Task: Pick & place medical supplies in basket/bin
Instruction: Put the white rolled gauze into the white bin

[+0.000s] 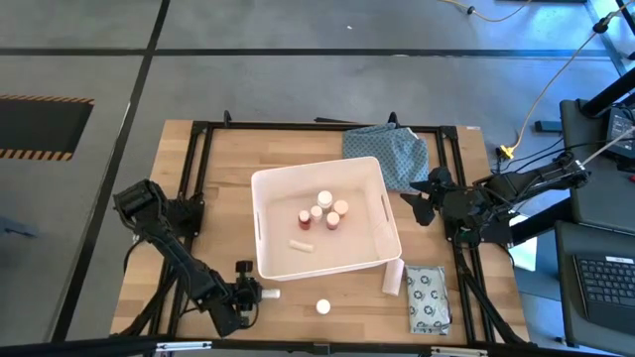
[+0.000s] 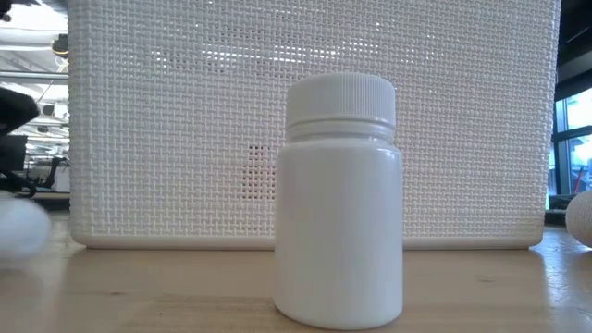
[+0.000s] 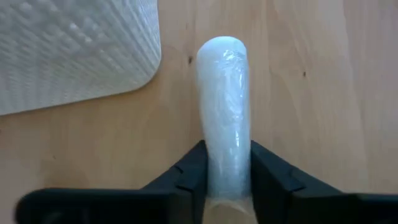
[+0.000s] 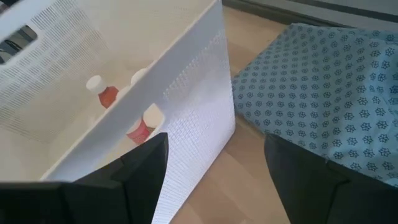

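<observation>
Wooden worktop [image 1: 218, 169], tub [image 1: 268, 260] mid. Left hand [image 3: 227, 186] closed on white tube [image 3: 224, 112] just beside tub's near corner; smooth tube may slip on lift. Right hand [image 4: 214, 174] partly open, empty, by tub's far-right wall.

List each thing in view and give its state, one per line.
Left gripper: jaws shut on a white tube lying on the table.
Right gripper: jaws open, empty, beside the tub.
Tub: upright, holding several bottles and a tube.
Bottle: upright, capped, outside the tub.
Packet: flat on the table.
Cloth: crumpled beside the tub.
</observation>
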